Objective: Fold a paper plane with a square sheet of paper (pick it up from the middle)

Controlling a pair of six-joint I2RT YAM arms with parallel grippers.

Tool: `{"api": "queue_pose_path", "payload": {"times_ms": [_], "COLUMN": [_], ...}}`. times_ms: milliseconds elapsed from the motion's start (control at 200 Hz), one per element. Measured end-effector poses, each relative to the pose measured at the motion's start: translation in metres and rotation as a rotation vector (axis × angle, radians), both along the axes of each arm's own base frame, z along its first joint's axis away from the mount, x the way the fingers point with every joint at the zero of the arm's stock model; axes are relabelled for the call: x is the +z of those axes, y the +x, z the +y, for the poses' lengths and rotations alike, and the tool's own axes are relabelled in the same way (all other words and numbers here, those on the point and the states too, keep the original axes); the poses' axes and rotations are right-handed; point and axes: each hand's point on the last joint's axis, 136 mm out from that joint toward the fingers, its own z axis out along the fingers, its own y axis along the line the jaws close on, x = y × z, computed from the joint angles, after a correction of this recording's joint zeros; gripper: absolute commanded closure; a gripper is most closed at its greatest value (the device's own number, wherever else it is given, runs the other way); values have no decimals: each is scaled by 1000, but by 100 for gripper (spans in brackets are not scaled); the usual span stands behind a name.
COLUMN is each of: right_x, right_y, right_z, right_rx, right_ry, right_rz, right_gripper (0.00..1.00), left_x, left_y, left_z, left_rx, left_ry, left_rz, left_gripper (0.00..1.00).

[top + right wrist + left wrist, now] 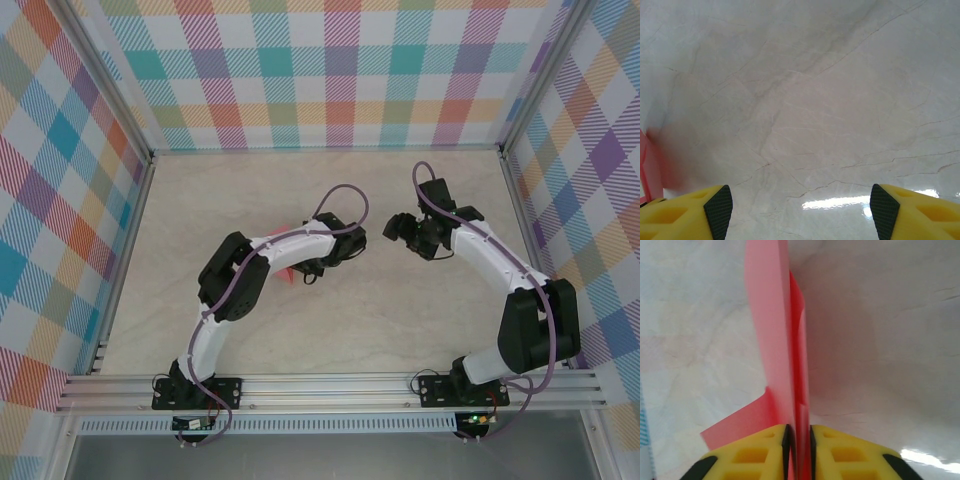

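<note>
Two arms share one pale marbled tabletop (330, 330), and only the left one is carrying anything. Your left gripper (799, 432) sits near the middle of the tabletop with its yellow fingers (755, 455) pressed together on the folded layers of the salmon-pink paper plane (777, 340). They pinch it at the crease, so the sheet stands on edge and not flat. I'd judge that grip is meant to keep the folds stacked and shut while the body is lifted or pressed.

Seen from the left wrist, the plane's long axis runs straight out from the fingers, and one flap splays out low to the left. From above, only slivers of the plane (288, 272) peep out from beneath the left forearm, so I cannot tell you its heading across the tabletop.

Your right gripper (400, 228) hovers just to the right of the left one, facing it. Its fingers (690, 210) are spread wide with bare tabletop between them. That looks like a waiting posture, placed to help with a crease or a handover.
</note>
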Motion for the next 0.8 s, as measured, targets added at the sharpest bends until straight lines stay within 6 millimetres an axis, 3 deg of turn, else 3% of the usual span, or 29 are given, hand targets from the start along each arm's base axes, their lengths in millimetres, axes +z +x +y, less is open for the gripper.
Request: {"api": "queue_pose_path", "payload": {"times_ms": [155,355,440,525,615,675,800], "right_x": [0,-4,-6,-8,-8,-7,-15], "right_y": [-1,-3,-6,-10,-12,-15,-29], "right_z": [0,-2,0,7,22,40,90], "right_rx": [-10,-14,-4,26,78,136,277], "right_ry": [3,-1,8,43,78,100,126], "right_rz": [6,15,19,18,7,-5,10], "right_gripper": [25,24,24,23,23,23,23], "left_x": [-15,-14,2,32,62,74,65], "left_y": [3,8,11,16,23,30,39], "left_z": [-26,-68,-83,-92,-76,-48,23], "left_rx": [-13,-46,-56,-56,-17,48,226], "left_ry": [-114,-323,-438,-573,-683,-727,-735], "left_rz": [41,69,59,8,-58,-107,-169], "left_gripper": [65,48,40,32,23,15,9]}}
